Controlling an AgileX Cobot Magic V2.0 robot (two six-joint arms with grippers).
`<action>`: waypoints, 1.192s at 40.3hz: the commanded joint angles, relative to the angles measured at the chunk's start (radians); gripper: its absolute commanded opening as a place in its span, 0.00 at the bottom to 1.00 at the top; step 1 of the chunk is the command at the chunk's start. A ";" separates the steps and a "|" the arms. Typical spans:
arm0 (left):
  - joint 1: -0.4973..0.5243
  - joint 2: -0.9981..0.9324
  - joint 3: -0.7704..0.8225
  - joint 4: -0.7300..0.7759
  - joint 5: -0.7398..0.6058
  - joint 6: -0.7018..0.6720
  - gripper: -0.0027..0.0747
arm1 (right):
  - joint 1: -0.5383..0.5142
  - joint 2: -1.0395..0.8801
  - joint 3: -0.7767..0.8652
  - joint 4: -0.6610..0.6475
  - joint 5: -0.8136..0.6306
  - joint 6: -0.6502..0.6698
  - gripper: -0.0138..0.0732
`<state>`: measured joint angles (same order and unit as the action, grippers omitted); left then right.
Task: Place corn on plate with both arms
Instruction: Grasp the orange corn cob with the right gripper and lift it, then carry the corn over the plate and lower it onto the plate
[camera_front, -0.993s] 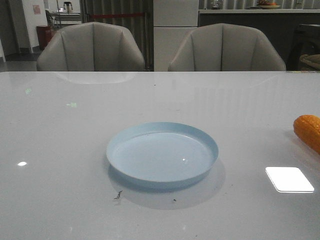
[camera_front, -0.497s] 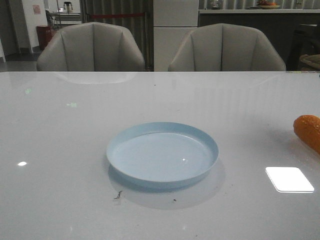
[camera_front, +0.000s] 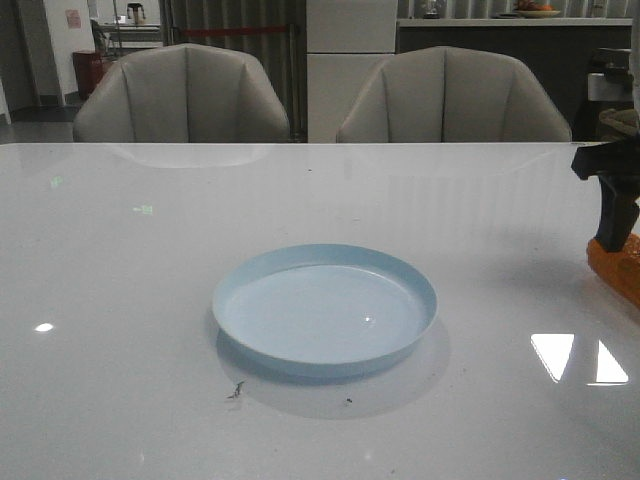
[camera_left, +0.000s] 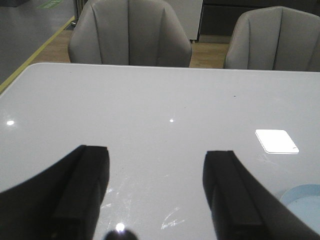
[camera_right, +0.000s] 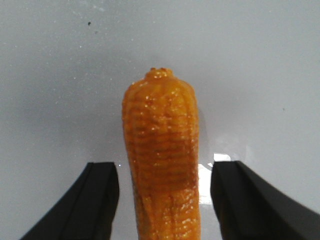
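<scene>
1 corn (camera_right: 161, 160), 1 pale blue plate (camera_front: 324, 310), both on 1 white tabletop (camera_front: 130, 290). 2 grey chairs (camera_front: 181, 95) behind it. 2 black end effectors: right end effector (camera_right: 165, 200), left end effector (camera_left: 156, 195), 2 fingers each.

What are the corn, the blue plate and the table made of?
The corn looks like shiny plastic or rubber, likely a toy: its orange kernel rows gleam evenly, though I can't be sure. The plate seems to be smooth glossy plastic, perhaps melamine: a small light spot glints inside it. The table has a hard, polished pale top that mirrors the chairs and lights; its material is unclear.
</scene>
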<state>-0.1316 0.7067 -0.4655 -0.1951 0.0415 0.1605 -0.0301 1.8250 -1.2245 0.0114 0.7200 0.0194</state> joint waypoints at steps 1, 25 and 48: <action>0.001 -0.005 -0.032 -0.012 -0.088 0.002 0.64 | -0.008 -0.022 -0.035 -0.024 -0.036 0.001 0.75; 0.001 -0.005 -0.032 -0.012 -0.088 0.002 0.64 | 0.001 0.053 -0.063 -0.073 -0.055 0.001 0.54; 0.001 -0.005 -0.032 -0.012 -0.082 0.002 0.64 | 0.381 0.056 -0.413 -0.072 0.075 -0.019 0.53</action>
<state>-0.1316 0.7067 -0.4655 -0.1951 0.0415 0.1605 0.2905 1.9335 -1.5976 -0.0559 0.8199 0.0132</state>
